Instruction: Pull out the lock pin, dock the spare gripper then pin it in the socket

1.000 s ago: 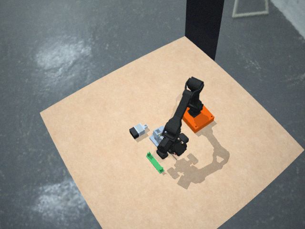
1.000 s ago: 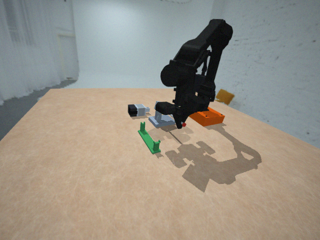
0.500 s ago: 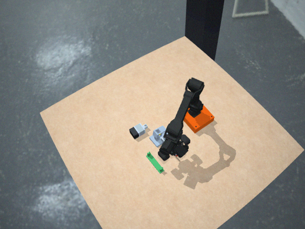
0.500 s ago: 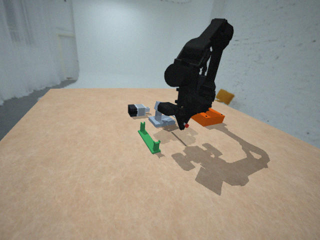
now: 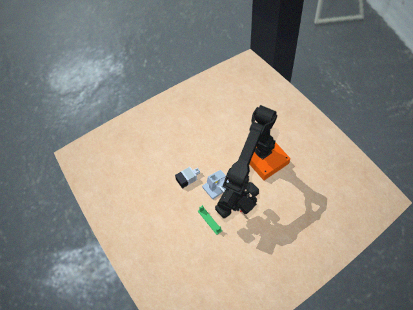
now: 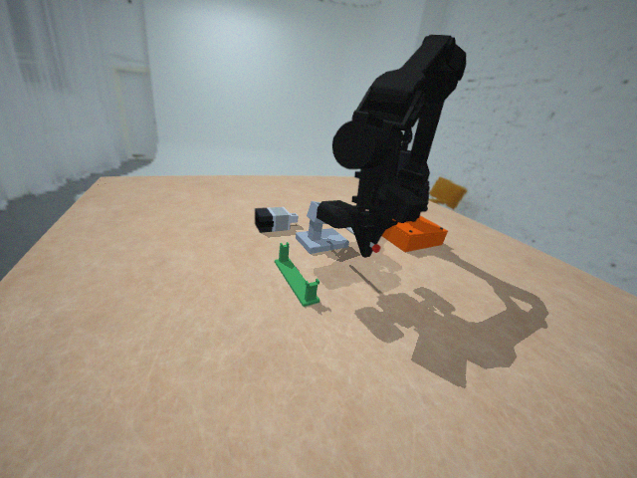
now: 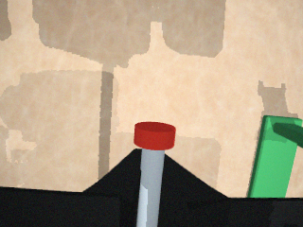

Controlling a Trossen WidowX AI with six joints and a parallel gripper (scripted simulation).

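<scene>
My gripper [image 6: 368, 249] [image 7: 146, 158] is shut on the lock pin [image 7: 152, 182], a grey rod with a red head [image 6: 375, 248] [image 5: 241, 210]. The head sticks out past the fingertips, and the pin is held above the table. The pale far end of the pin shows beside the mount and looks clear of the socket; the arm hides the middle. The blue-grey mount [image 5: 210, 184] [image 6: 315, 241] stands on its base plate. The spare gripper [image 5: 190, 175] [image 6: 280, 219], grey with a black end, lies left of the mount, its spigot toward the mount.
A green cradle [image 5: 209, 221] [image 6: 294, 280] [image 7: 275, 163] with two upright posts lies on the table in front of the mount, left of my gripper. The arm's orange base [image 5: 271, 166] [image 6: 424, 239] is behind and to the right.
</scene>
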